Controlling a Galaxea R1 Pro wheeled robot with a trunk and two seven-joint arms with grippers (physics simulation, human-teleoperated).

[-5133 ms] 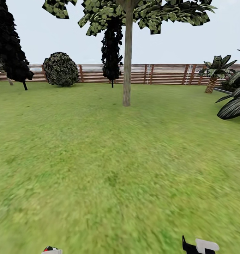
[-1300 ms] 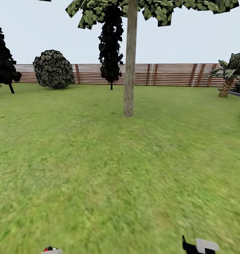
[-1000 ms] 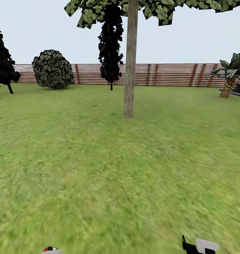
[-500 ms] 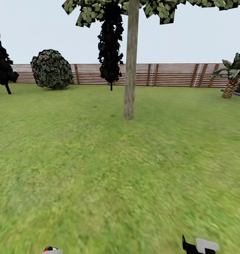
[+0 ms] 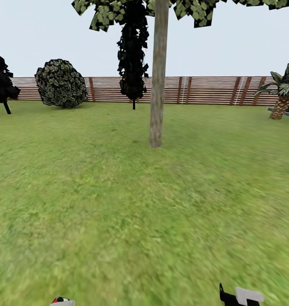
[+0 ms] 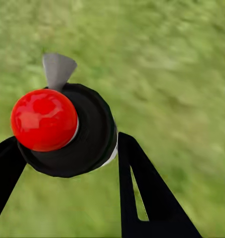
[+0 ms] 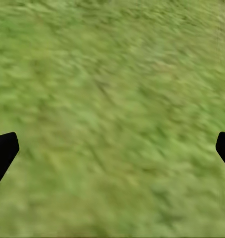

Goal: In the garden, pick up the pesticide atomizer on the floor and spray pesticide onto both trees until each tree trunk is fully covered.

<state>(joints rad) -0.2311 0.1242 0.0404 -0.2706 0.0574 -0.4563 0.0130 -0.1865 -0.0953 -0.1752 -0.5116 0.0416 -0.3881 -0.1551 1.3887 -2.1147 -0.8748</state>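
Observation:
A tree with a straight grey-tan trunk stands ahead on the grass, its dark leafy crown cut off by the frame's top. My left gripper is shut on the pesticide atomizer, whose red knob and grey nozzle tip face the camera; its black fingers flank the body. A sliver of the atomizer shows at the head view's bottom edge. My right gripper is open over bare grass, its fingertips wide apart; part of it shows low right.
A brown slat fence closes the lawn's far side. A round bush and a blackish cypress-like tree stand before it, another dark tree at far left, a short palm at far right. Open grass lies between me and the trunk.
The whole view has shifted: the trunk looms larger and nearer, and the side trees slide outward, so the camera has advanced. Both grippers keep their places in the frame.

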